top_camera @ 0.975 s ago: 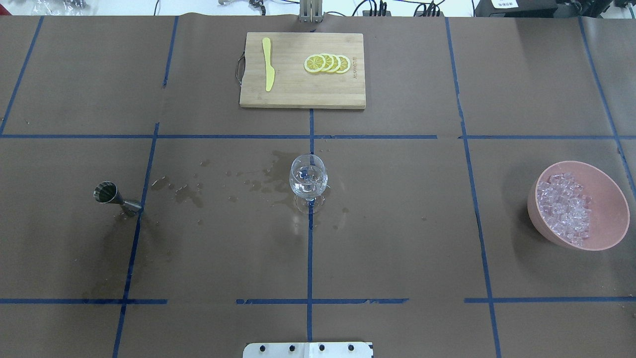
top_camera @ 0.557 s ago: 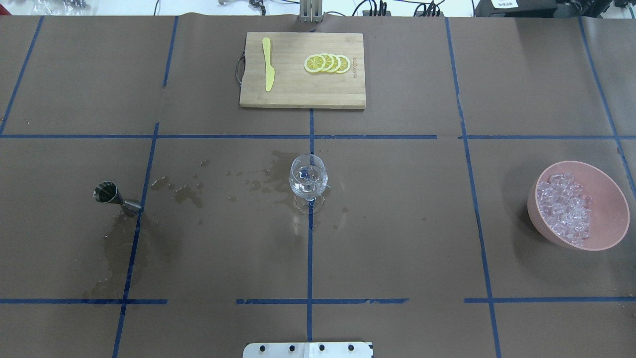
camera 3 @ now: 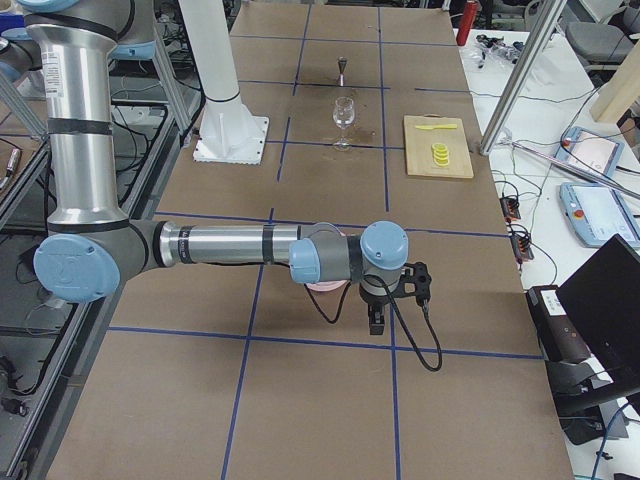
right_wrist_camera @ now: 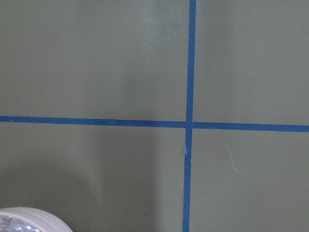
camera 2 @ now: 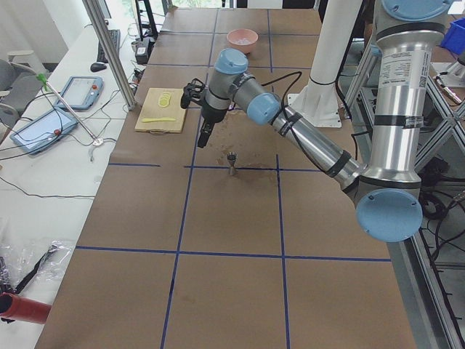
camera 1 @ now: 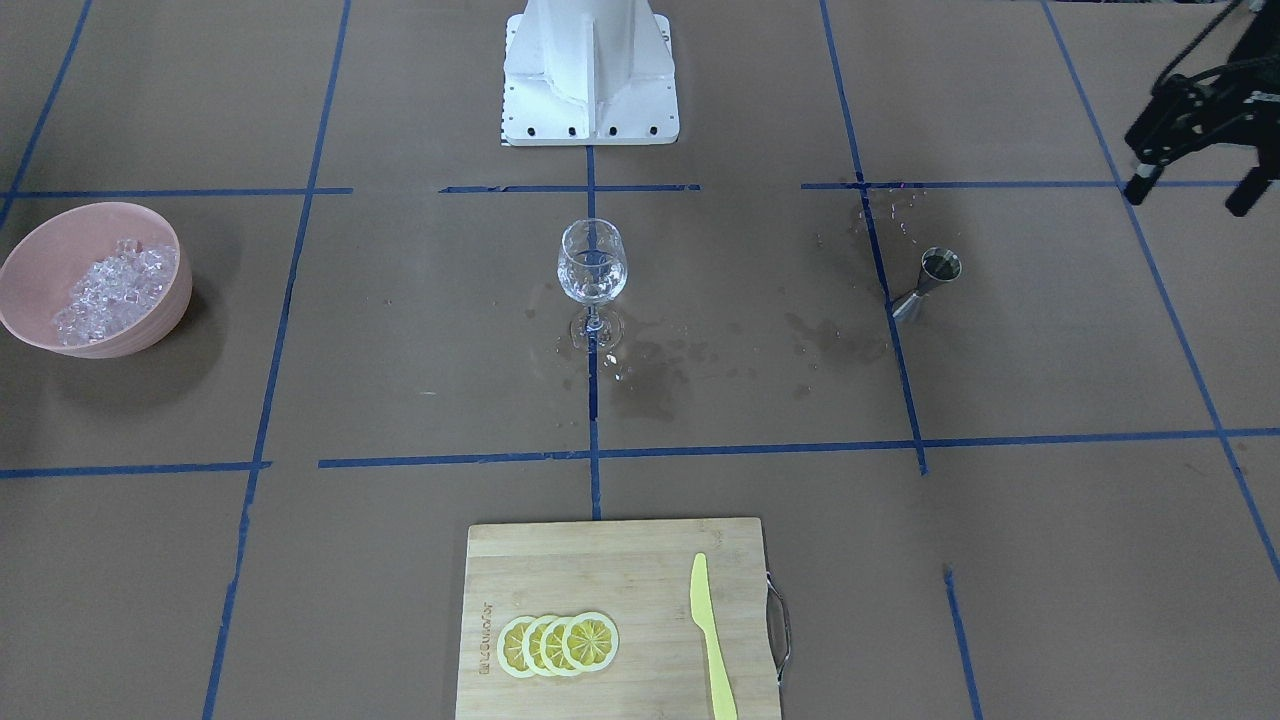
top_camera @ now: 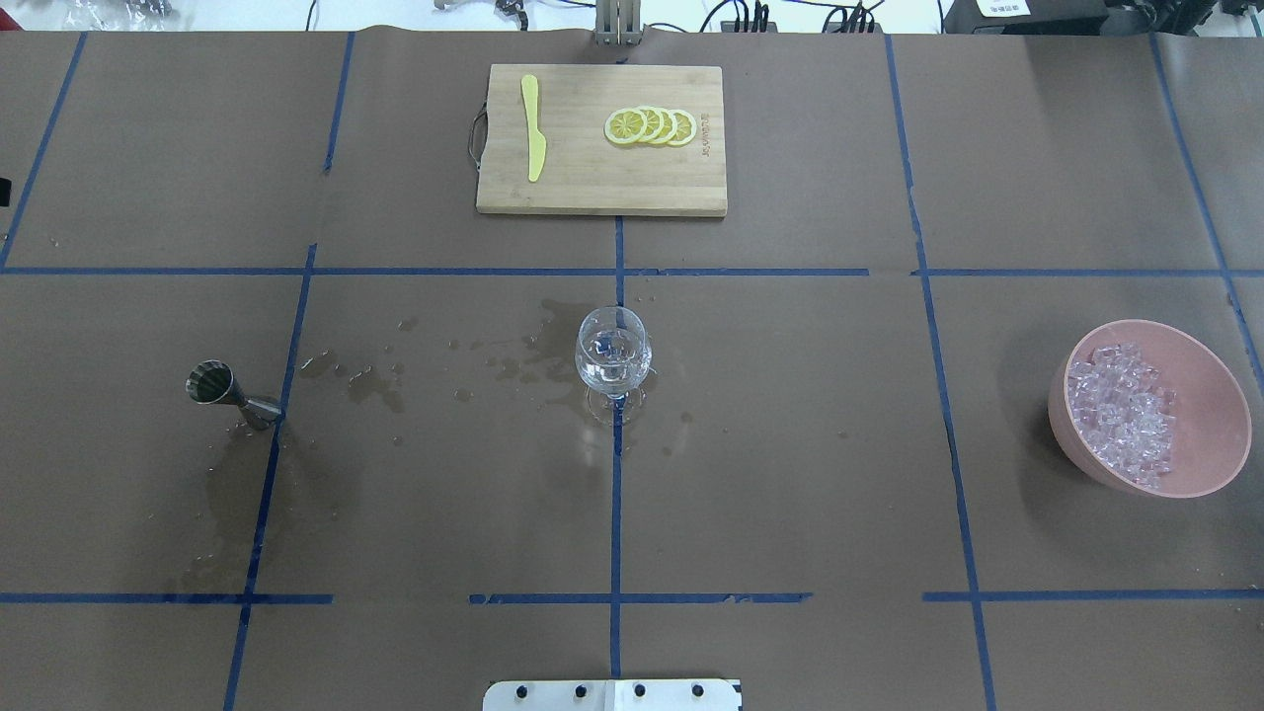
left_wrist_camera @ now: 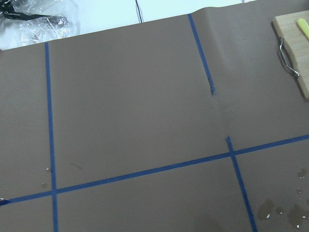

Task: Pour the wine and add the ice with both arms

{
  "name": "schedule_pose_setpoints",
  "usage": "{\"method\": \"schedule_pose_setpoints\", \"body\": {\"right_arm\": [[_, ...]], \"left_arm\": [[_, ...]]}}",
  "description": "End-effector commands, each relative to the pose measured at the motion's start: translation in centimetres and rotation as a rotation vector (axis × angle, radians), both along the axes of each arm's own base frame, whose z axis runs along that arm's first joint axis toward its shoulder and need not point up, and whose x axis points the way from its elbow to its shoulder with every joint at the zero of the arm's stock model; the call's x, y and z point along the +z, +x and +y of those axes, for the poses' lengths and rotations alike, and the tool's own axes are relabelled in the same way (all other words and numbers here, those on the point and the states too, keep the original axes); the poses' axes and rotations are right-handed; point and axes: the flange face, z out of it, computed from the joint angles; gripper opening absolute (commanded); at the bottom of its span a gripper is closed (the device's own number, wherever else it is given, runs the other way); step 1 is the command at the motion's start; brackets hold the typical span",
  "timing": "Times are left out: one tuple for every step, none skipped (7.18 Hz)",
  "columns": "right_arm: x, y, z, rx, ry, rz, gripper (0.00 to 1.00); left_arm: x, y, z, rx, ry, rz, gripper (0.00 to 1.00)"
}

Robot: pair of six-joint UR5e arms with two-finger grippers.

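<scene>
A clear stemmed glass stands at the table's middle with a little wine, clear like water, in its bowl. The ice lies heaped in a pink bowl on the robot's right. A steel jigger stands on the robot's left. My left gripper hangs high beyond the jigger, its fingers apart and holding nothing. My right gripper shows only in the exterior right view, just past the pink bowl, open and empty.
A wooden cutting board with a yellow knife and lemon slices lies at the far side. Wet patches stain the brown paper between jigger and glass. The white pedestal stands at the near edge.
A small black piece has come into the overhead view at its left edge. Glass, jigger, bowl and board have not moved.
</scene>
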Motion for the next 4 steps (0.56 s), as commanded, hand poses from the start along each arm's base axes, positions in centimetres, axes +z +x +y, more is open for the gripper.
{"method": "schedule_pose_setpoints", "body": {"right_arm": [[-0.1, -0.4, -0.1, -0.008, 0.003, 0.001, 1.0], [-0.2, -0.5, -0.1, -0.01, 0.004, 0.0, 1.0], [-0.4, -0.5, -0.2, -0.01, 0.007, -0.001, 1.0], [-0.4, -1.1, -0.3, -0.021, 0.008, -0.001, 1.0]], "left_arm": [[1.9, 6.4, 6.2, -0.096, -0.002, 0.098, 1.0], [1.9, 7.5, 7.2, -0.112, 0.007, 0.111, 1.0], [1.1, 10.2, 8.9, -0.149, 0.015, 0.108, 1.0], [1.3, 11.9, 10.4, -0.165, 0.01, 0.095, 1.0]]}}
